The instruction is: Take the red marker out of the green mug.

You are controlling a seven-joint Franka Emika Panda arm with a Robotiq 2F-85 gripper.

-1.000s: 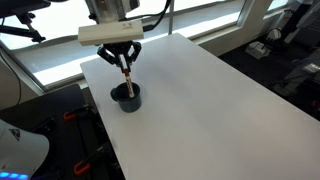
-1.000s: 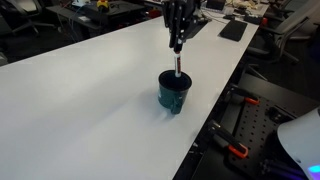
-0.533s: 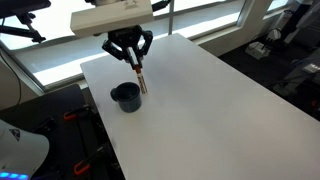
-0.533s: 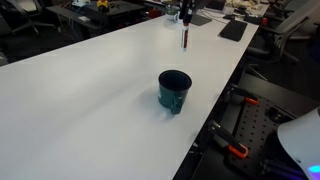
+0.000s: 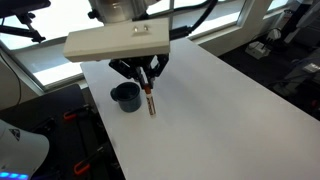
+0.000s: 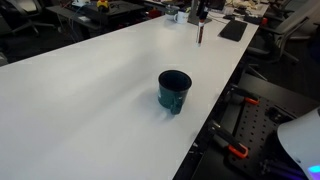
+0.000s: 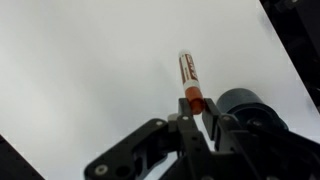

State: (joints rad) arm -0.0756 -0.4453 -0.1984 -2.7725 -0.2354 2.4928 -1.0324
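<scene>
Pincer (image 5: 148, 80) closed tight on the slim red-orange marker (image 5: 150, 103), gripping its upper end. The marker hangs fully outside the squat dark-green round mug (image 5: 126, 96), just beside it and apart. Mug stands near one long edge of the white surface (image 5: 220, 100). Broad white surface runs to the opposite edge.

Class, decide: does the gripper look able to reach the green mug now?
Likely yes: the green mug stands unobstructed nearby, though the gripper has its jaws shut on the red marker.
</scene>
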